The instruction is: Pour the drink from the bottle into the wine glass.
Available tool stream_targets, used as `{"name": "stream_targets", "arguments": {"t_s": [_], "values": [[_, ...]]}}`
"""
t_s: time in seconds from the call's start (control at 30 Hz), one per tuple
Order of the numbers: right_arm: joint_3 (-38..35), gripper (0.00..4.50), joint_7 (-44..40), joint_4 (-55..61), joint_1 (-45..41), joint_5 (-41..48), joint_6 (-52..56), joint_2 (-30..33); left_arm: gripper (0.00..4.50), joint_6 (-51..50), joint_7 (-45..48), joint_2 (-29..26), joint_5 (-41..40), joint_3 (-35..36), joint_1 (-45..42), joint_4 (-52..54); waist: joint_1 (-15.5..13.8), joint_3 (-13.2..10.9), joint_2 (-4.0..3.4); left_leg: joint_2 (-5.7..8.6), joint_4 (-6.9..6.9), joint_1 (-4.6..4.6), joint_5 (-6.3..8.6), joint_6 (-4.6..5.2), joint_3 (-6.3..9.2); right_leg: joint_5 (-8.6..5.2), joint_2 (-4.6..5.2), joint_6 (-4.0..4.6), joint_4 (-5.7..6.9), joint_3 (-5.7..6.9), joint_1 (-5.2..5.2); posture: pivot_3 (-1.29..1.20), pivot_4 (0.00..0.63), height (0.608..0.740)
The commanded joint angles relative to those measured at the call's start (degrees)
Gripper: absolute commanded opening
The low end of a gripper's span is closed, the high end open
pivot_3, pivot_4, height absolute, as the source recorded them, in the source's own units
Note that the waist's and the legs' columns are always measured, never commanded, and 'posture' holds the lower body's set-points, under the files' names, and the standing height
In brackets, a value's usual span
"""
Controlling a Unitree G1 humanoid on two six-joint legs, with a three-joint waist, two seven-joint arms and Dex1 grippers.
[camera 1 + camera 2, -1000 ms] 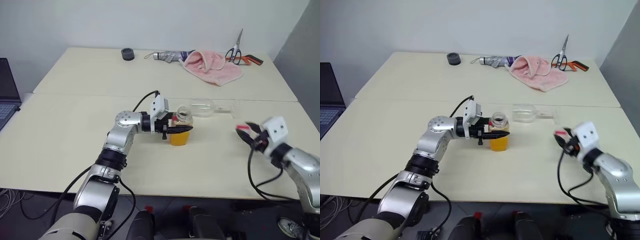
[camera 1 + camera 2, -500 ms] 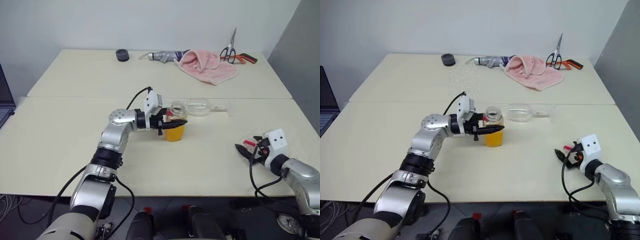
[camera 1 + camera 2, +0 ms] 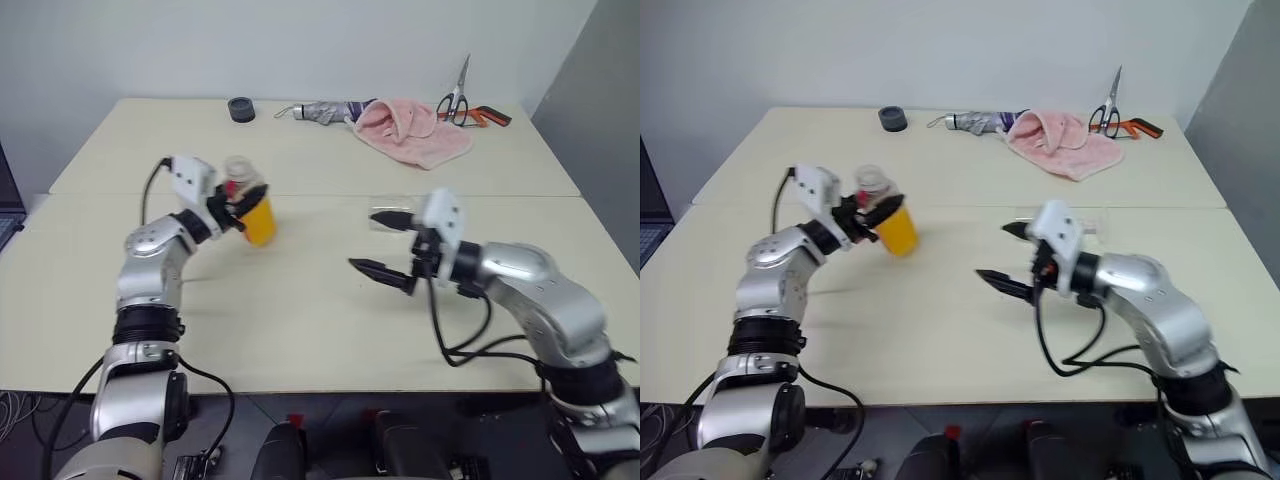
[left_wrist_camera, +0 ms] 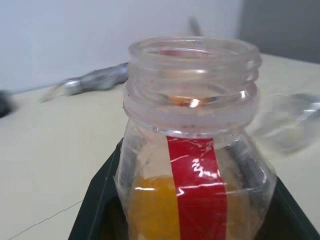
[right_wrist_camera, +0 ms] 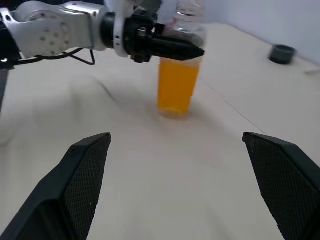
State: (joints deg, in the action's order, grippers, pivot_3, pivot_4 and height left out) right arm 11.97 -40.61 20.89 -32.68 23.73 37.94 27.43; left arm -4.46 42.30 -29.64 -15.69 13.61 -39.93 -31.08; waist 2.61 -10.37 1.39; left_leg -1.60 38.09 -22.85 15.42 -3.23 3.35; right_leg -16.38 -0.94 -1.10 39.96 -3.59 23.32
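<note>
L jaws clamp bottle (image 3: 252, 208); R gripper (image 3: 388, 245) jaws wide apart, empty.

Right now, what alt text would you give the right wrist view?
The left gripper holds the uncapped bottle of orange drink upright over the pale table. In the foreground the right gripper's two black fingers stand wide open, holding nothing.
</note>
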Motion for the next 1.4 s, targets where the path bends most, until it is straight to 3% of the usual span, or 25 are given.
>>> {"name": "stream_targets", "arguments": {"t_s": [0.03, 0.23, 0.5, 0.8, 1.13, 1.4], "values": [[3.28, 4.50, 0.22, -3.34, -3.62, -2.35, -1.07, -3.06, 1.78, 3.32, -4.78, -1.87, 0.75, 2.71, -0.62, -1.03, -0.79, 0.00, 0.00, 0.01, 0.00, -0.04, 0.00, 0.00, 0.00, 0.00, 0.08, 0.00, -0.02, 0.00, 0.02, 0.00, 0.150, 0.740], [8.09, 4.50, -0.84, -8.17, -8.01, -5.33, -1.91, -8.50, 1.78, 4.50, -9.77, -2.86, 1.27, 4.43, -0.08, -4.49, -1.16, 0.02, 0.03, 0.10, 0.02, -0.13, 0.01, 0.01, 0.00, 0.00, 0.32, -0.01, -0.08, 0.04, 0.04, 0.00, 0.150, 0.740], [8.81, 4.50, 0.00, -12.63, -10.94, -8.85, -3.99, -12.42, 1.78, 7.34, -13.06, -2.54, 1.82, 4.60, -0.77, -9.69, -0.77, 0.02, 0.03, 0.08, 0.01, -0.01, 0.00, 0.00, -0.01, 0.01, 0.20, 0.00, 0.04, 0.07, 0.04, 0.00, 0.150, 0.740], [8.14, 4.50, -0.49, -12.07, -10.85, -9.41, -3.37, -13.30, 4.49, 11.07, -14.21, -1.68, 1.68, 4.19, -1.15, -12.27, -0.76, 0.02, 0.04, 0.07, 0.01, -0.02, -0.01, -0.01, 0.02, 0.02, 0.14, 0.02, 0.05, 0.10, 0.05, 0.00, 0.150, 0.740], [7.71, 4.50, 0.75, -8.30, -5.66, -12.35, -7.50, -10.11, 4.49, 12.29, -19.54, 0.29, 1.25, 5.53, 11.05, 1.41, -0.78, 0.03, 0.04, -0.04, -0.03, -0.03, 0.00, -0.01, 0.02, 0.02, 0.27, 0.02, 0.02, 0.06, 0.07, 0.00, 0.150, 0.740], [3.54, 4.50, 1.43, -0.16, 4.28, -12.45, -11.56, -5.40, 4.49, 9.96, -25.01, 2.46, 1.73, 5.75, 21.57, 15.55, -0.79, 0.04, 0.06, -0.05, -0.02, -0.02, 0.00, -0.01, 0.04, 0.01, 0.35, 0.01, 0.03, 0.04, 0.03, 0.00, 0.150, 0.740]]}}
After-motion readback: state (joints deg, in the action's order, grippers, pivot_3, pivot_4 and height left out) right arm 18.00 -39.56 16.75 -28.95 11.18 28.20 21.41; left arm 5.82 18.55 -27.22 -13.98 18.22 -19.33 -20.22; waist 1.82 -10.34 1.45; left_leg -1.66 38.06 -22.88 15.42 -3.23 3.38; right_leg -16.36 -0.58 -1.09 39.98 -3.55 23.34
